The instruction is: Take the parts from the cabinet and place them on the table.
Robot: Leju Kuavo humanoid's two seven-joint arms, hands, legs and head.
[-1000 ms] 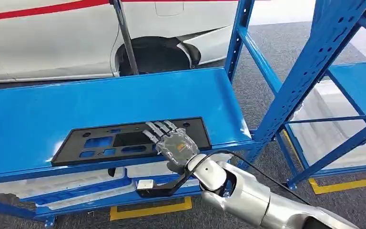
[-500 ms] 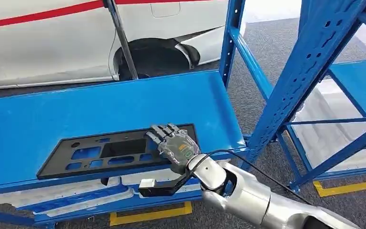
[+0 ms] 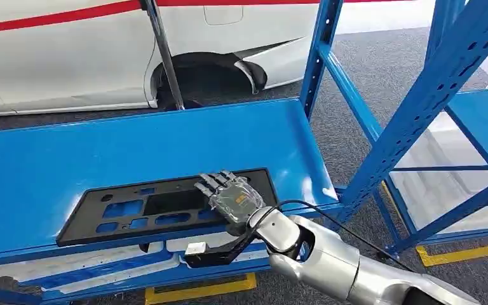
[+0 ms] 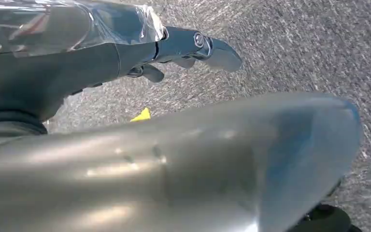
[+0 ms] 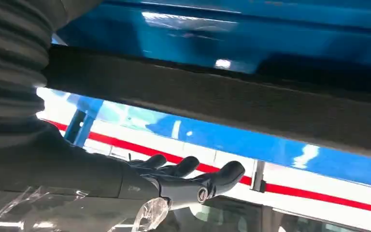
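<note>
- Head view: blue cabinet shelf spans the frame, white car body behind it, a second blue rack to the right.
- Black flat part, a long panel with cut-outs, lies on the shelf near its front edge.
- Right hand rests over the part's right end, fingers laid out flat on top; whether a thumb hooks under the edge, cannot tell.
- Left hand hangs over grey carpet, fingers loosely apart, grasping nothing.
- Step judged: securing the part on the shelf, lift not yet made.
- Next move calls for a firm hold at the front edge, then drawing the panel level, clear of the shelf lip.
</note>
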